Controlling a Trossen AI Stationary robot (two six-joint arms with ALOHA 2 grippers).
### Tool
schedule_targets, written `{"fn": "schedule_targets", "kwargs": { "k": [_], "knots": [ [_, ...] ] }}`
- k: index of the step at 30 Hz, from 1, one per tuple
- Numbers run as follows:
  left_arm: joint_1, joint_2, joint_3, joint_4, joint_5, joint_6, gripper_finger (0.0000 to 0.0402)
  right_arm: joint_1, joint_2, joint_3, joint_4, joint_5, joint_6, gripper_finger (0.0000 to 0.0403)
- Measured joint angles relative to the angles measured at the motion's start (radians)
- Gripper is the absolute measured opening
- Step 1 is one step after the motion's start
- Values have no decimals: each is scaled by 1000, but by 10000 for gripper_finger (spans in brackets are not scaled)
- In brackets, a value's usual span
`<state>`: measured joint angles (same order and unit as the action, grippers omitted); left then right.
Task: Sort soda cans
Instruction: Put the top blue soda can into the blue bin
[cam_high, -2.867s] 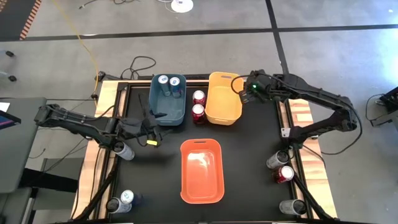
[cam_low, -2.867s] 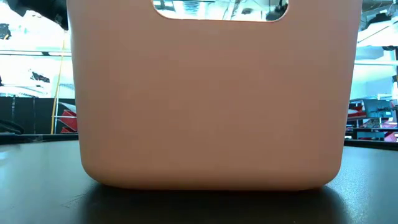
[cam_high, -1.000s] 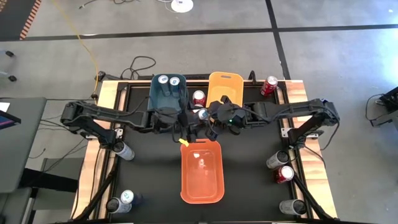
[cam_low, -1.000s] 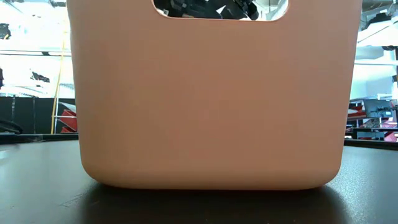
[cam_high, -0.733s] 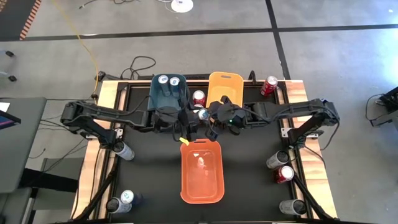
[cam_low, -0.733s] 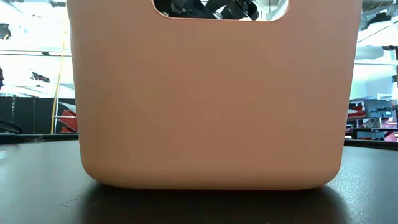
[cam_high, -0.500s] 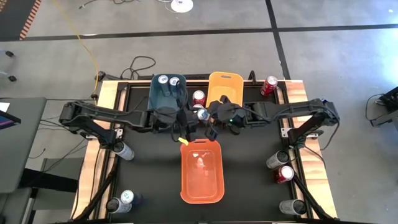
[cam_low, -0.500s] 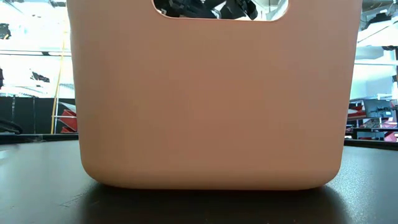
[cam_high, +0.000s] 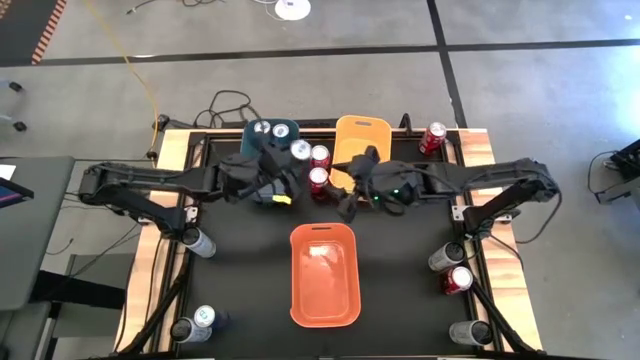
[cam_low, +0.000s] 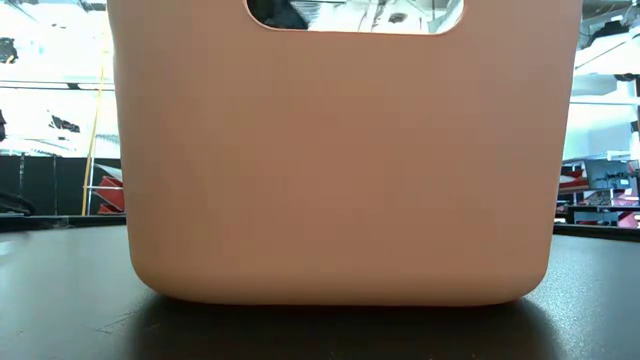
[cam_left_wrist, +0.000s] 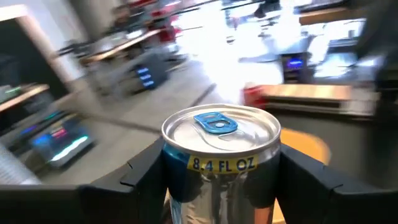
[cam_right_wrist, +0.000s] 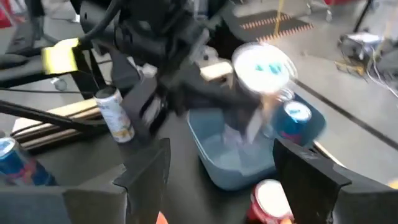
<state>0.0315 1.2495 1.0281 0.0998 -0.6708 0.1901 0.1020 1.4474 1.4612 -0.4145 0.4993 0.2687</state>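
My left gripper clamps blue silver-topped soda can above dark blue plastic bin, upper centre; lower upright, then release; right gripper open, empty

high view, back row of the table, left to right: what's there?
Blue bin → left gripper holding a blue can → two red cans → yellow bin → a lone red can at the table's right edge.

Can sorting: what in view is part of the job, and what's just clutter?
Job:
blue can in the left gripper
red cans between bins
corner cans
blue bin, yellow bin, orange bin

Clutter:
yellow cable on the floor
black cables on the floor
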Motion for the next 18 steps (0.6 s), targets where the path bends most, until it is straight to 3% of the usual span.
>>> {"fn": "schedule_targets", "kwargs": {
  "k": [5, 10, 15, 18],
  "knots": [
    [93, -132, -176, 104, 24, -38, 232, 26, -54, -44, -30, 60, 38, 294],
    [212, -234, -410, 344, 57, -39, 234, 62, -90, -108, -25, 113, 96, 294],
    [369, -227, -595, 605, 152, -86, 232, 96, -94, -191, 6, 183, 176, 294],
    [451, -176, -639, 640, 209, -132, 233, 112, -87, -217, 15, 217, 214, 295]
  ]
}}
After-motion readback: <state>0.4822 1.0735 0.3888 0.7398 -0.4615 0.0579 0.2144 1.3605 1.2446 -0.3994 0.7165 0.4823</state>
